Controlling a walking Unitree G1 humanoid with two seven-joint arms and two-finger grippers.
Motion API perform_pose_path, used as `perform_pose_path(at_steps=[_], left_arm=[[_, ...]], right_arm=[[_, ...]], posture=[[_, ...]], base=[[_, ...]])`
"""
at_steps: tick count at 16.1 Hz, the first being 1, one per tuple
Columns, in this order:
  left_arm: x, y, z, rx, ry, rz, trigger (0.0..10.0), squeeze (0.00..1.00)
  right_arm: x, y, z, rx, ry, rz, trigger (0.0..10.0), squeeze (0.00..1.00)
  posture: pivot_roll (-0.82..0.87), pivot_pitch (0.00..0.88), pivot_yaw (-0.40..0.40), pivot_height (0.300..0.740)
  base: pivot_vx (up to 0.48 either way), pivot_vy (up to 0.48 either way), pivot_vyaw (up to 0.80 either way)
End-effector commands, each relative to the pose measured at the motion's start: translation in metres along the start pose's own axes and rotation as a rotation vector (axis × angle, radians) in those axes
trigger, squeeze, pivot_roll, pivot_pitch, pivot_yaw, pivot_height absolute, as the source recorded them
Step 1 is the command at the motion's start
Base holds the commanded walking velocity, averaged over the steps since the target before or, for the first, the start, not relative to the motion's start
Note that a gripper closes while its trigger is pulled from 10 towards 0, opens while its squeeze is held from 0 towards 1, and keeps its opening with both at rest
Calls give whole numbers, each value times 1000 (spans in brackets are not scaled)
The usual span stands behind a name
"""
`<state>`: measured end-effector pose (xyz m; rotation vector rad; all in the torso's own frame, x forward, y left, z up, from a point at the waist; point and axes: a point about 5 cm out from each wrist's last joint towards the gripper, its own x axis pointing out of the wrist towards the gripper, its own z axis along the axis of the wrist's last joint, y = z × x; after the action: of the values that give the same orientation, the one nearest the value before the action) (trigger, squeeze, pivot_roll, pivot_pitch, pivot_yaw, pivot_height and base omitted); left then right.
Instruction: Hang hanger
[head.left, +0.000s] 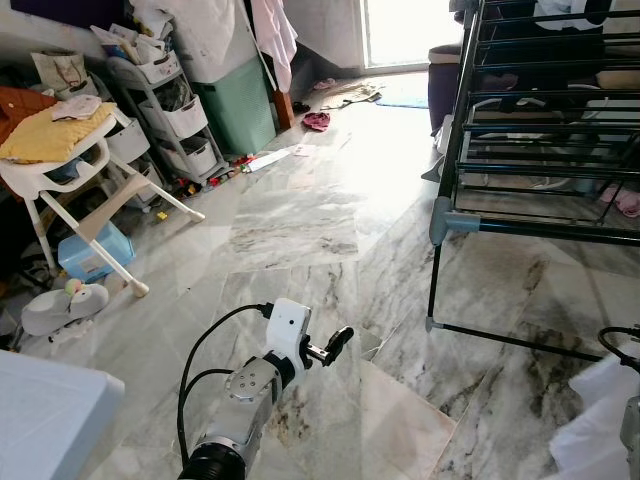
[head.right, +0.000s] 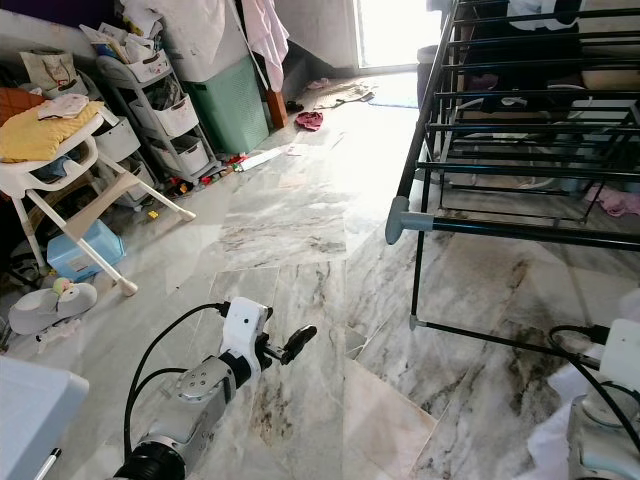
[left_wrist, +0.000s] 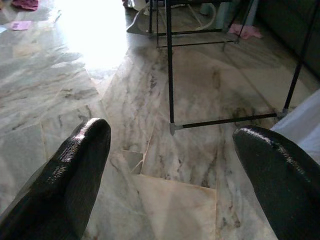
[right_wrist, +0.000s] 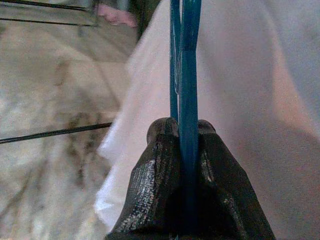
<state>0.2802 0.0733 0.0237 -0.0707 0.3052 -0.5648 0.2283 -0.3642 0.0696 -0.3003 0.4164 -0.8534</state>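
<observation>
A wide marble floor (head.left: 300, 210) is spread ahead, and the black drying rack (head.right: 520, 160) is seen standing on the robot's right, its rails stacked in tiers above a grey corner joint. Against the far left, a white high chair (head.left: 70, 165) and a set of plastic drawers (head.left: 165, 100) are passed over as clutter. Low on the right, a pale white garment (right_wrist: 240, 75) is carried, draped over the blue hanger (right_wrist: 184, 60), and the hanger's thin blue stem is pinched firmly between the closed fingers of the right pincer (right_wrist: 187, 127). The left pincer (left_wrist: 175, 145) is held out over the floor, spread wide with nothing in it. The hanger is judged to be light and fairly stiff, though slick plastic that could twist in a narrow grip, while the soft cloth is likely to swing and drag to one side. A hold close under the hook would be judged best, so the hook is left free for a rail of the rack, which is not yet reached.
</observation>
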Motion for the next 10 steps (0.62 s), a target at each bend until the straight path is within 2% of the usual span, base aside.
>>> perform_pose_path(at_steps=[1, 2, 3, 4, 5, 6, 7, 10], left_arm=[[-3, 10, -1, 5, 16, 37, 10000, 0], [-3, 10, -1, 5, 16, 37, 10000, 0], [-3, 11, 0, 6, 15, 39, 10000, 0], [-4, 12, -1, 10, 14, 53, 10000, 0], [-5, 12, -1, 10, 14, 56, 10000, 0], [-5, 13, -1, 11, 11, 70, 10000, 0], [-6, 14, -1, 12, 11, 76, 10000, 0], [-7, 16, -1, 12, 12, 84, 10000, 0]], right_arm=[[-7, 25, -1, 5, 2, 131, 10000, 0], [-7, 25, -1, 5, 2, 131, 10000, 0], [-10, 33, 1, -6, -7, 177, 10000, 0], [-25, 66, 5, -70, -56, 335, 10000, 0], [-29, 74, 6, -85, -68, 370, 10000, 0], [-46, 101, 5, -119, -90, 466, 10000, 0], [-54, 110, 3, -127, -93, 500, 10000, 0], [-66, 120, -3, -141, -94, 551, 10000, 0]], posture=[[-290, 0, 183, 740], [-290, 0, 183, 740], [-289, 0, 183, 740], [-278, 0, 172, 740], [-278, 0, 172, 740], [-264, 0, 162, 740], [-260, 0, 159, 740], [-256, 0, 159, 740]], base=[[0, 0, 0], [0, 0, 0], [0, 0, 0], [0, 0, 0], [0, 0, 0], [0, 0, 0], [0, 0, 0], [0, 0, 0]])
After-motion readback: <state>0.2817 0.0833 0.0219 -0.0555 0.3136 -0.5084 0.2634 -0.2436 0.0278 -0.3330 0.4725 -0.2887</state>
